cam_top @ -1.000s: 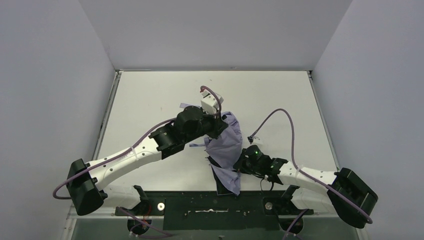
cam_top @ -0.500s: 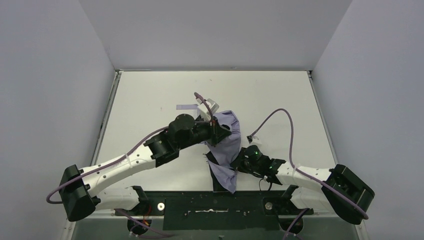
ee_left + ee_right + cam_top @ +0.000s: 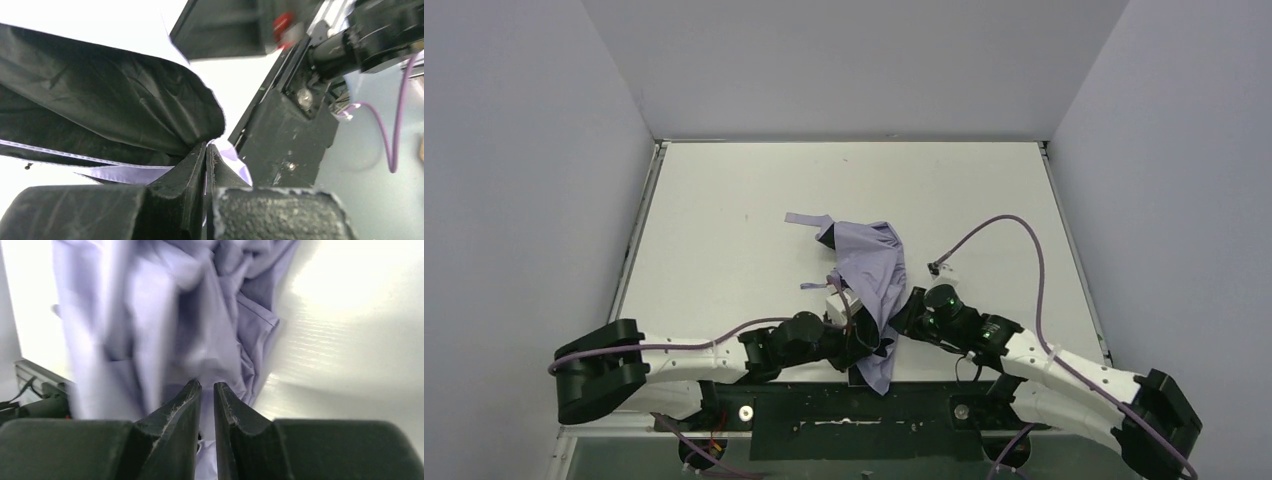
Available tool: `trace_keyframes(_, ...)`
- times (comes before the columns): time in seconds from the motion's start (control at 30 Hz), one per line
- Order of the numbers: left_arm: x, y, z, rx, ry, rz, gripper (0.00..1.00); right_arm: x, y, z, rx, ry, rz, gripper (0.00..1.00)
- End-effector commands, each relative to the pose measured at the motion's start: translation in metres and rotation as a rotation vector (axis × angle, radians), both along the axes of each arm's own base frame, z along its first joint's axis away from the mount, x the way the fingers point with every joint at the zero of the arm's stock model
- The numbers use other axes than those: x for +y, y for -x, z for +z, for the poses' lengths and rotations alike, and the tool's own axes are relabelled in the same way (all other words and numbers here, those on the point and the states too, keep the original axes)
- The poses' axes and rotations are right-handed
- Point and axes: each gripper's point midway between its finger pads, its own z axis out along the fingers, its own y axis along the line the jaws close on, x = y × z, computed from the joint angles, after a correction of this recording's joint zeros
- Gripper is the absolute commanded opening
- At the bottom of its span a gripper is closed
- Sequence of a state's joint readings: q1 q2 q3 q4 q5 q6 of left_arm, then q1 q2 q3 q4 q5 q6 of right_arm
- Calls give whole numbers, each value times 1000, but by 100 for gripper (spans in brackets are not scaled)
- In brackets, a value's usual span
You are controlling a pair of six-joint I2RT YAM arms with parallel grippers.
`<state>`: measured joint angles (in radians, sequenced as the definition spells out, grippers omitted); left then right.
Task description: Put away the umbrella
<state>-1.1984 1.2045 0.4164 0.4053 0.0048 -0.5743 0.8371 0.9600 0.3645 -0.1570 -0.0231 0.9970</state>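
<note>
The umbrella (image 3: pixel 874 268) lies as a crumpled length of pale lavender fabric from mid-table to the near edge, a thin lavender strip (image 3: pixel 804 217) trailing at its far end. My left gripper (image 3: pixel 867 345) is low at the near edge, shut on the fabric's near end. In the left wrist view the left gripper (image 3: pixel 206 148) pinches a thin lavender edge, the umbrella's dark inner side (image 3: pixel 100 95) above it. My right gripper (image 3: pixel 909 318) is at the fabric's right side. In its wrist view the right gripper (image 3: pixel 207 386) stands slightly open against the blurred umbrella fabric (image 3: pixel 190 315), gripping nothing. Shaft and handle are hidden.
The black mounting rail (image 3: pixel 854 405) runs along the near edge right under the left gripper; it shows as a black plate (image 3: pixel 285 145). The right arm's purple cable (image 3: pixel 1009 222) loops over the white table (image 3: pixel 714 200). Grey walls close in on three sides.
The left arm has pulled back from mid-table to the near edge, where the fabric's end already lay. The right gripper has moved up a little and parted its jaws.
</note>
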Motion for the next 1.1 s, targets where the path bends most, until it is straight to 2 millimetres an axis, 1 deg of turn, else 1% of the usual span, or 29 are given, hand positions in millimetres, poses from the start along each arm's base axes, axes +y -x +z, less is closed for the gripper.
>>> trace_keyframes(0.0, -12, 0, -5, -24, 87, 34, 0, -15, -11, 53, -121, 15, -48, 16)
trace_keyframes(0.1, -14, 3, -32, -18, 29, 24, 0, -22, -13, 82, -196, -6, -49, 10)
trace_keyframes(0.2, -19, 9, -50, 10, 8, -4, 0, -14, -14, 107, -247, -52, -6, 7)
trace_keyframes(0.3, -20, 13, -63, 44, -4, -6, 0, 5, -15, 117, -250, -88, 56, 6)
trace_keyframes(0.4, -21, 16, -72, 62, -12, -6, 0, 25, -20, 115, -231, -133, 88, 4)
trace_keyframes(0.47, -22, 18, -74, 69, -11, -9, 0, 33, -25, 108, -213, -140, 82, 3)
trace_keyframes(0.57, -22, 19, -74, 71, -9, -8, 0, 44, -29, 90, -176, -135, 95, 3)
trace_keyframes(0.6, -22, 19, -73, 69, -9, -7, 0, 47, -28, 82, -161, -139, 102, 3)
trace_keyframes(0.67, -22, 20, -73, 67, -11, -8, 0, 56, -25, 73, -136, -168, 127, 3)
trace_keyframes(0.73, -21, 20, -73, 64, -14, -9, 0, 61, -23, 64, -118, -182, 134, 3)
trace_keyframes(0.8, -21, 20, -73, 63, -16, -11, 0, 57, -20, 51, -93, -167, 125, 3)
trace_keyframes(0.9, -21, 19, -71, 59, -22, -8, 0, 46, -14, 28, -56, -126, 100, 2)
trace_keyframes(1.0, -22, 17, -63, 45, -22, -2, 0, 33, -7, -1, -14, -67, 79, 2)
trace_keyframes(1.07, -22, 14, -55, 37, -26, 4, 1, 28, -4, -18, 5, -40, 72, 2)
